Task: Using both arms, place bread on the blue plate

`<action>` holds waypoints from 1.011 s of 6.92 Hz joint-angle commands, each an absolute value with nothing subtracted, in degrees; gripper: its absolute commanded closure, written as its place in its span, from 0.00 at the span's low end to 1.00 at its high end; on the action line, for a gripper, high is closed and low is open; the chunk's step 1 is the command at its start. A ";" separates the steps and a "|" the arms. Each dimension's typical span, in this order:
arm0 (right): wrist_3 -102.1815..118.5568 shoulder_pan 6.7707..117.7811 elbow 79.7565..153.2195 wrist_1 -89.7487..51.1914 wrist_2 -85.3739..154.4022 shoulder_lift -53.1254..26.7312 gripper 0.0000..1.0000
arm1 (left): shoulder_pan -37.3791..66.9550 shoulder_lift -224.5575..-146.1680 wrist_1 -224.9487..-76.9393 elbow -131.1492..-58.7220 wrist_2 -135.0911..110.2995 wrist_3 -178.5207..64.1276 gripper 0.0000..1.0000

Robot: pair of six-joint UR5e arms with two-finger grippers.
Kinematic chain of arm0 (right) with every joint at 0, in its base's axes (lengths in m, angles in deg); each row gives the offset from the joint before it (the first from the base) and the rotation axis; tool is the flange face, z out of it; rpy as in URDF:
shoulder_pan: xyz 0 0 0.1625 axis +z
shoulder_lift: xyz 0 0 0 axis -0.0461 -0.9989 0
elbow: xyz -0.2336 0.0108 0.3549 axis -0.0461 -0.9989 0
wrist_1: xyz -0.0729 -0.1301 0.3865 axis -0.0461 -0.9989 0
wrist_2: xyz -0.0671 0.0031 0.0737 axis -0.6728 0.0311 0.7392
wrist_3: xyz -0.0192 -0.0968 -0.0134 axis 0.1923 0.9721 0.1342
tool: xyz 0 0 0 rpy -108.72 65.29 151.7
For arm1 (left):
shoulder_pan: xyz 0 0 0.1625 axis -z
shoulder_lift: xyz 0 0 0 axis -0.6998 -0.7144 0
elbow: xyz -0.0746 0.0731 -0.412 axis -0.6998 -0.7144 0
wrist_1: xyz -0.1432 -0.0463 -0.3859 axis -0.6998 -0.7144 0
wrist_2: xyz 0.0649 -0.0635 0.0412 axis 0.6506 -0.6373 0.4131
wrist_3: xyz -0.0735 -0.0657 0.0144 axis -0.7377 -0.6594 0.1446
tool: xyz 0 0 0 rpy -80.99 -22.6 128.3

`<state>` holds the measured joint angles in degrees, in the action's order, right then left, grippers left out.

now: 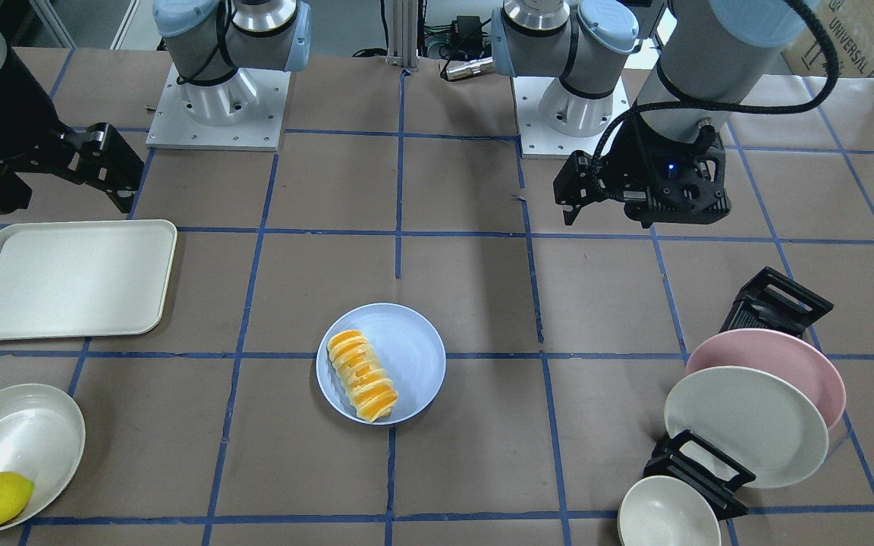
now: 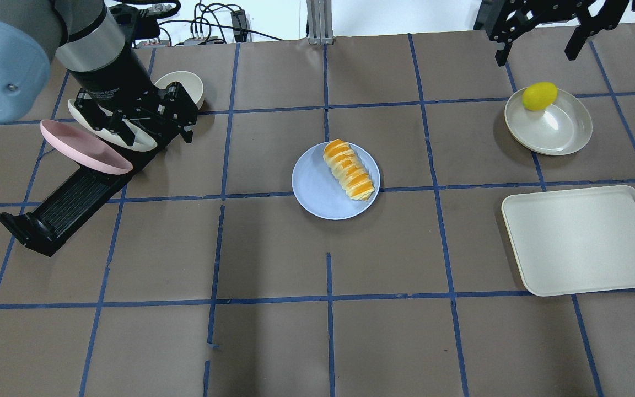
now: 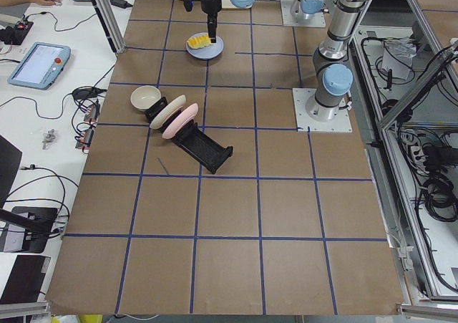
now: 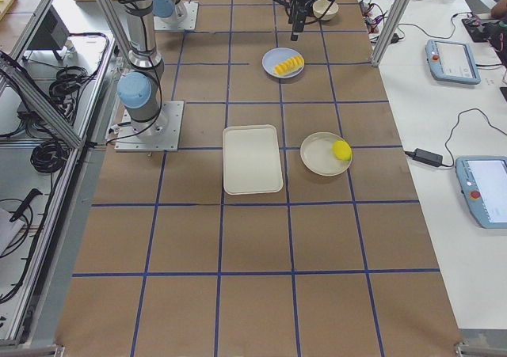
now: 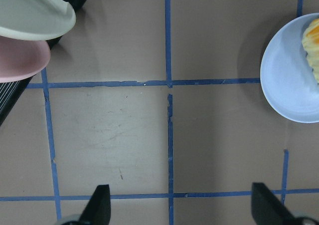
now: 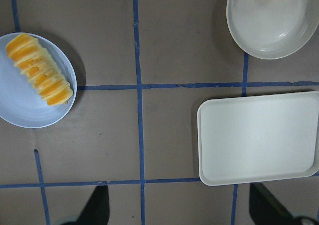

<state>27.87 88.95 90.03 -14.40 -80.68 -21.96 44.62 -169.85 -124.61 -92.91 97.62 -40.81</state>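
The bread (image 2: 349, 169), a ridged orange and cream loaf, lies on the pale blue plate (image 2: 317, 190) at the table's middle, along the plate's right side. It also shows in the front view (image 1: 361, 375) on the plate (image 1: 407, 341). My left gripper (image 2: 155, 135) is open and empty, raised near the plate rack, well left of the blue plate. Its wrist view shows the plate's edge (image 5: 286, 80) at the right. My right gripper (image 2: 535, 55) is open and empty, raised at the far right. Its wrist view shows the bread (image 6: 40, 75) at the left.
A cream tray (image 2: 582, 237) lies at the right. A cream bowl (image 2: 557, 124) behind it holds a yellow lemon (image 2: 539, 95). At the left a black rack (image 2: 64, 207) holds a pink plate (image 2: 83, 146) and a cream plate, with a small bowl (image 2: 185, 82) behind.
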 commanded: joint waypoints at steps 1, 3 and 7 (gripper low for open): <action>27.41 89.74 91.16 -12.23 -79.82 -22.84 0.02 | 44.80 -172.00 -123.96 -91.95 97.12 -41.06 0.00; 27.33 89.74 93.27 -13.54 -80.09 -23.10 0.02 | 44.63 -172.62 -123.79 -92.64 93.37 -41.41 0.00; 27.85 89.66 106.09 -21.11 -81.67 -30.57 0.01 | 45.77 -177.65 -118.51 -91.86 89.95 -41.15 0.00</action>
